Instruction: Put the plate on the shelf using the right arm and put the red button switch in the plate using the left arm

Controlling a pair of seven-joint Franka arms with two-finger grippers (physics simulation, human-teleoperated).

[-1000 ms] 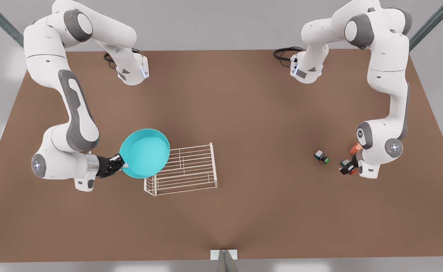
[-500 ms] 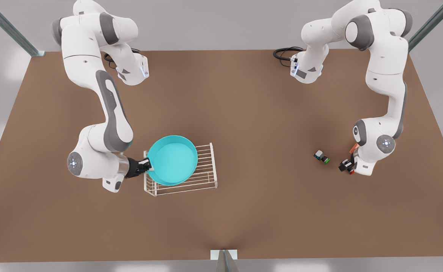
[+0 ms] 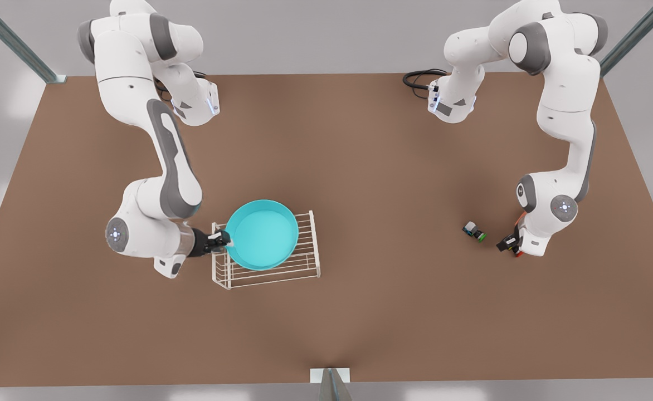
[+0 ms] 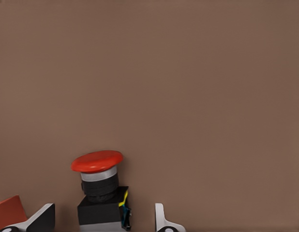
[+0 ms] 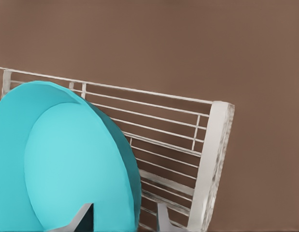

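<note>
Matte brown table (image 3: 360, 167), grey walls. Right gripper (image 3: 219, 241) pinches the smooth turquoise plate (image 3: 262, 234) by its rim over the white wire shelf (image 3: 304, 262). Left gripper (image 3: 509, 245), fingers spread, straddles the red button switch (image 4: 101, 191): domed cap, blocky body.

Smooth matt turquoise plate (image 3: 262, 234), thin white wire shelf (image 3: 303, 263), glossy red button switch (image 4: 98, 189), matt brown table (image 3: 360, 167).

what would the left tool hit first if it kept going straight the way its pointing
Most likely the red button switch: in the left wrist view it stands between the open fingers of the left tool. Past the switch lies the bare brown table, though depth is hard to judge.
</note>
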